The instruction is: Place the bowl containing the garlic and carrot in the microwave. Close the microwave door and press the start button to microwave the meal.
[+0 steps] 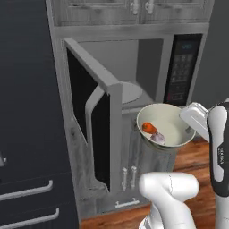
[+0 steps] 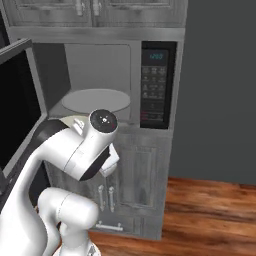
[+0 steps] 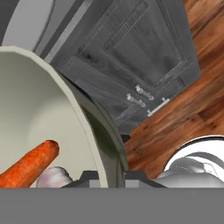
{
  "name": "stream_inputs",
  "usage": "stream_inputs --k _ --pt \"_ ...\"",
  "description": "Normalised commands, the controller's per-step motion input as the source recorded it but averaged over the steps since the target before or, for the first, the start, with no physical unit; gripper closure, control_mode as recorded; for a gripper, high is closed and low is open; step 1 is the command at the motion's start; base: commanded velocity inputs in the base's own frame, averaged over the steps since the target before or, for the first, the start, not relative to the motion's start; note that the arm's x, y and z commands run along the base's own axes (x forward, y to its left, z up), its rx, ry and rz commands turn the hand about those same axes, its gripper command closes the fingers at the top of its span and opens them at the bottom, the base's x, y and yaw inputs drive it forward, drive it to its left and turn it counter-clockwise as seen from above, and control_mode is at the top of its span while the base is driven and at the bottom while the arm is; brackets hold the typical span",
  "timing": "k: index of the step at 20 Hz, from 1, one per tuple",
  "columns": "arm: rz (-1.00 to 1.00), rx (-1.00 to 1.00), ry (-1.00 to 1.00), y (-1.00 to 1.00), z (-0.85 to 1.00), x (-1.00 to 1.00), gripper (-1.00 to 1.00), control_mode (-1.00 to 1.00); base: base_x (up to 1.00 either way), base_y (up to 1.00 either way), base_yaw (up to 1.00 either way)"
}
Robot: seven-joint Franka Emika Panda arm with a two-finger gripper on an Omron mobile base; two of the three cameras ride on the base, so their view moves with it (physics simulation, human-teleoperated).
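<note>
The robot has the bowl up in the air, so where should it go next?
Probably forward into the open microwave. The bowl, with carrot and garlic inside, hangs in front of the opening, gripped at its rim by the claw; the round plate inside is bare.

Bowl (image 1: 172,121) matt, smooth – microwave door (image 1: 91,112) glossy dark glass – floor (image 2: 210,215) polished wood.

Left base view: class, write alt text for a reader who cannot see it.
A white robot arm holds a pale bowl, with a carrot and garlic inside, in front of the open microwave. The microwave door is swung wide to the left.
</note>
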Motion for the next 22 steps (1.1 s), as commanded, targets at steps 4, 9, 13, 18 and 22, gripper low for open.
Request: stream_inputs --k 4,9,13,18,22 --pt "0.00 0.00 0.00 0.00 0.00 0.00 1.00 1.00 0.06 -0.18 0.33" --pt "0.00 0.00 0.00 0.00 0.00 0.00 1.00 1.00 0.17 -0.03 0.33" --pt "0.00 0.00 0.00 0.00 0.00 0.00 1.00 1.00 0.28 -0.16 0.29" --pt "0.00 0.00 0.00 0.00 0.00 0.00 1.00 1.00 0.22 -0.23 0.21" --pt "0.00 0.00 0.00 0.00 0.00 0.00 1.00 1.00 0.19 -0.23 0.13"
